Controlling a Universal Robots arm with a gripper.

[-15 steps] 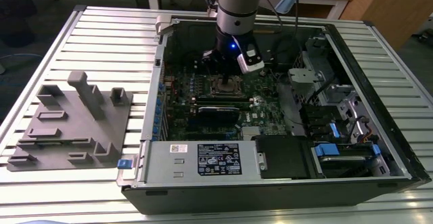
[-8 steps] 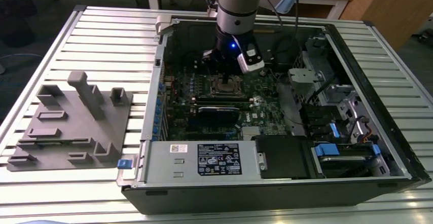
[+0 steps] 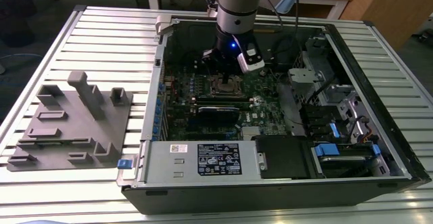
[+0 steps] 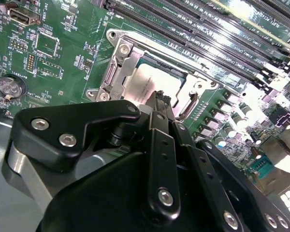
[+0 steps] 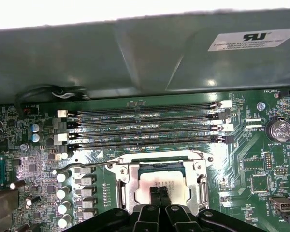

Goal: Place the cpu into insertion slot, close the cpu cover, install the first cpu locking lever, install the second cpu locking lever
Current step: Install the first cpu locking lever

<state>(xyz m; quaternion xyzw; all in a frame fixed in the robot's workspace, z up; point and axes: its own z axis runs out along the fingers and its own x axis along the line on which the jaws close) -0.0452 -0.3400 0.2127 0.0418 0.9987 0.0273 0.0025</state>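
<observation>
The cpu (image 5: 146,181) lies flat in the insertion slot (image 3: 226,87), its pale metal top (image 4: 141,79) showing through the window of the cpu cover (image 5: 126,186). The cover (image 4: 117,65) lies down around the chip. A thin metal locking lever (image 5: 96,165) runs along one side of the socket, and another lever (image 4: 191,104) curves at its corner. My gripper (image 5: 159,189) is shut, its black fingertips together with nothing between them, right over the chip's top (image 4: 159,95). In the exterior view the gripper (image 3: 226,76) hangs inside the open computer case just above the socket.
Long black memory slots (image 5: 145,125) run beside the socket, below the grey case wall (image 5: 135,53). A coin battery (image 5: 279,129) and a row of capacitors (image 5: 63,191) stand nearby. A power supply (image 3: 200,158) and drive bays (image 3: 338,148) fill the case front. A grey fixture (image 3: 74,122) sits at the exterior view's left.
</observation>
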